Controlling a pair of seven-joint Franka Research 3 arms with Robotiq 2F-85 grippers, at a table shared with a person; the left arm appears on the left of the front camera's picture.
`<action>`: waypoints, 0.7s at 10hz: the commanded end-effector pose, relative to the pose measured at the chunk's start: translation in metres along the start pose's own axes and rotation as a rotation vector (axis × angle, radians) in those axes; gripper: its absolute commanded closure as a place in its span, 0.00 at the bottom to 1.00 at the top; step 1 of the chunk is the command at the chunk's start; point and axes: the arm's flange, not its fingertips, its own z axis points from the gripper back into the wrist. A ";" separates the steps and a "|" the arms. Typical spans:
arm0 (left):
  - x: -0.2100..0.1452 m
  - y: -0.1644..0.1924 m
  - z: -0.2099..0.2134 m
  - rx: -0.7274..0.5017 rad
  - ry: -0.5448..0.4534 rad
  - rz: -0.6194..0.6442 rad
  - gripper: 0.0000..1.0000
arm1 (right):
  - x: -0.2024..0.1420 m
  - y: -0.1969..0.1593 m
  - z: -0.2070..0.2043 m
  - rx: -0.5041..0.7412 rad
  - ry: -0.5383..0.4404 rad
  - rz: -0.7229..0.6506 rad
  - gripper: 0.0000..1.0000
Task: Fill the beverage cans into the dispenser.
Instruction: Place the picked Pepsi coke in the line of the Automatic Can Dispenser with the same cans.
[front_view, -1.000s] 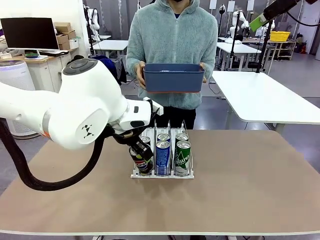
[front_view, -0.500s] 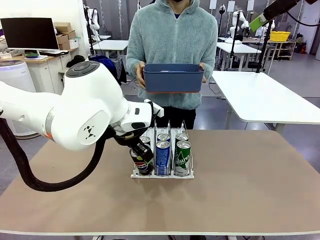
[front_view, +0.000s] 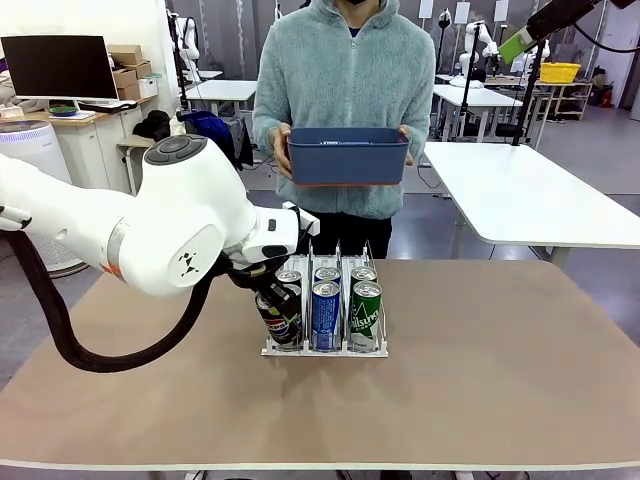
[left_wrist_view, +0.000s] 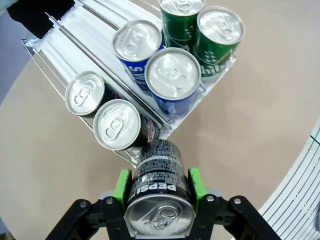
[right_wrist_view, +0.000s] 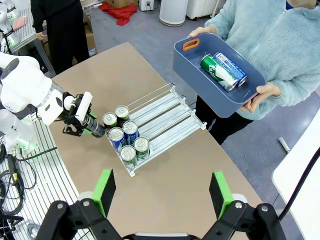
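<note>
My left gripper (left_wrist_view: 159, 186) is shut on a black Pepsi can (left_wrist_view: 158, 192), its green pads (left_wrist_view: 121, 186) pressed on both sides. The can hangs tilted at the front end of the dispenser's (front_view: 325, 348) left lane, also seen as the held can (front_view: 279, 314) from the front. Two black cans (left_wrist_view: 116, 124) stand in that lane, two blue ones (left_wrist_view: 172, 75) in the middle and two green ones (left_wrist_view: 220, 27) in the third. My right gripper (right_wrist_view: 162, 192) is open high above the table.
A person at the far side holds a blue bin (front_view: 347, 155) at chest height. The bin (right_wrist_view: 197, 70) holds a green can (right_wrist_view: 215, 71) and a blue-and-white can (right_wrist_view: 231, 68). Bare tabletop (front_view: 500, 370) surrounds the rack.
The left arm's big joint has swung slightly right and back. The held Pepsi can has shifted a little at the front of the left lane. The grip is unchanged.
</note>
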 end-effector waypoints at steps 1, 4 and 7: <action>0.011 0.015 -0.007 0.046 -0.049 0.021 0.42 | -0.001 0.001 0.000 0.001 0.001 -0.001 0.00; 0.029 0.043 -0.022 0.045 -0.082 0.055 0.42 | -0.001 0.001 0.000 0.001 0.001 -0.001 0.00; 0.044 0.062 -0.039 0.004 -0.044 0.052 0.42 | -0.001 0.001 0.000 0.001 0.001 -0.001 0.00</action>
